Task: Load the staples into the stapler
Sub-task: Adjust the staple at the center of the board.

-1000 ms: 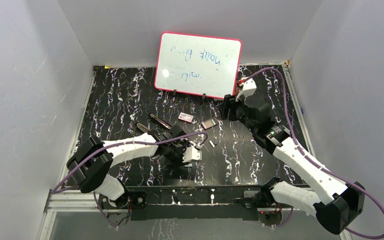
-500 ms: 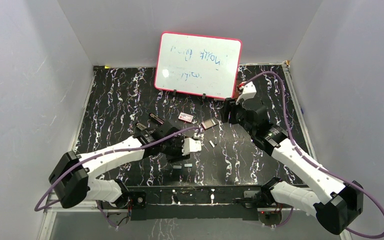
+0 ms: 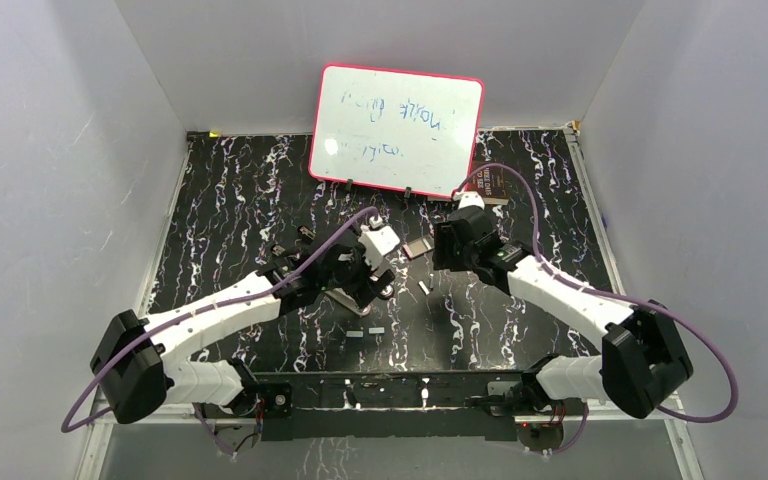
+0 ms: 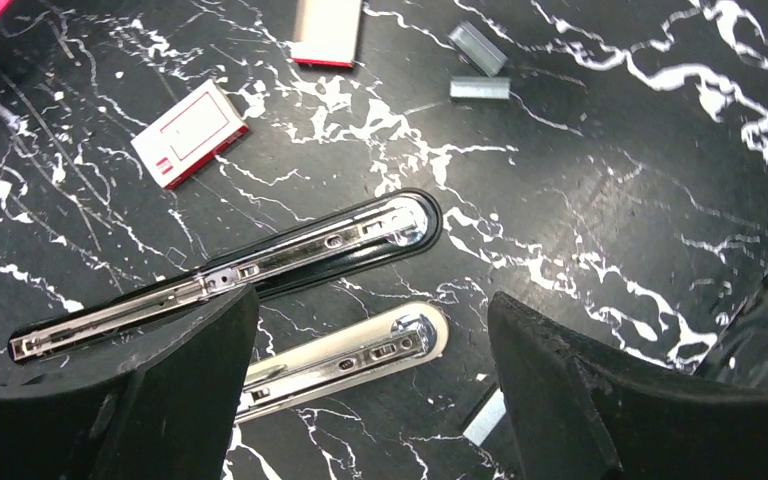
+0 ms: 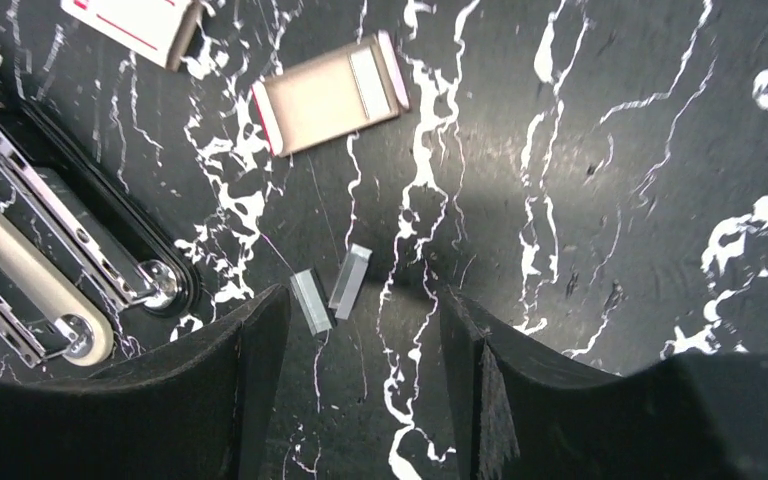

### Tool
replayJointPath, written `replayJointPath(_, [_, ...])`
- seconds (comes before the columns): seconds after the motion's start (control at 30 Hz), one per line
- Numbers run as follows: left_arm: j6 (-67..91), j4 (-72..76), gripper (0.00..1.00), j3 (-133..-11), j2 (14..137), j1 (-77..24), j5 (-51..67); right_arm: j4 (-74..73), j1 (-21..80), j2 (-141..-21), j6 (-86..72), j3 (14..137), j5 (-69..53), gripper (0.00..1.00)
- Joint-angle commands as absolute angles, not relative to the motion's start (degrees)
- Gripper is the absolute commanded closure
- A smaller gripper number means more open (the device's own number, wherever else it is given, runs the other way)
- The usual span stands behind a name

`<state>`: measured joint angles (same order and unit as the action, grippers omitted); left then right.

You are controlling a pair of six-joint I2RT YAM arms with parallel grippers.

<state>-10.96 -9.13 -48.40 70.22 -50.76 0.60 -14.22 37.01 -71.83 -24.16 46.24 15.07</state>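
Observation:
The black stapler [image 4: 290, 255] lies opened flat on the marble table, its shiny rail facing up. A second, pale stapler lies beside it. My left gripper [image 4: 370, 305] hangs open just above that pale stapler with nothing between its fingers. One strip of staples [image 4: 485, 415] lies by its right finger, and two more strips [image 4: 479, 70] lie farther off. My right gripper [image 5: 362, 300] is open and empty above the table, with those two staples strips [image 5: 330, 290] just ahead of its left finger. From above, the left gripper [image 3: 365, 272] partly covers the staplers [image 3: 345, 298].
A small white box with a red label [image 4: 190, 135] and an open box tray [image 5: 330, 92] lie beyond the staplers. A whiteboard [image 3: 397, 128] stands at the back, with a dark book [image 3: 490, 187] to its right. A loose staple strip [image 3: 365, 332] lies near the front edge.
My left gripper has opened and moved away from the front edge to over the staplers, leaving a staple strip on the table. My right gripper has swung left towards the middle.

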Motion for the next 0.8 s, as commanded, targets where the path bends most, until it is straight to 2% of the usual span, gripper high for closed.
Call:
replayJointPath(0.0, [-4.8,-10.4,0.16,-51.9,70.9,-50.7,-4.6,-15.2,37.0,-73.7,-31.5,46.5,13.3,0.36])
replayJointPath(0.23, [-4.8,-9.3,0.16,-49.5,69.5,-50.7,-4.9,-7.7,37.0,-78.2,-47.4,40.5,10.1,0.39])
replayJointPath(0.4, [-4.7,-9.2,0.16,-48.7,69.6,-50.6,-4.7,-5.6,36.5,-80.5,-48.5,39.1,7.4,0.42])
replayJointPath(0.63, [-5.2,-9.3,0.16,-49.3,70.5,-50.7,-4.6,-3.0,35.9,-82.4,-50.6,37.5,6.1,0.54])
replayJointPath(0.77, [-5.1,-9.3,0.16,-49.4,70.5,-50.7,-4.7,-2.6,35.8,-83.1,-50.6,37.3,6.0,0.56])
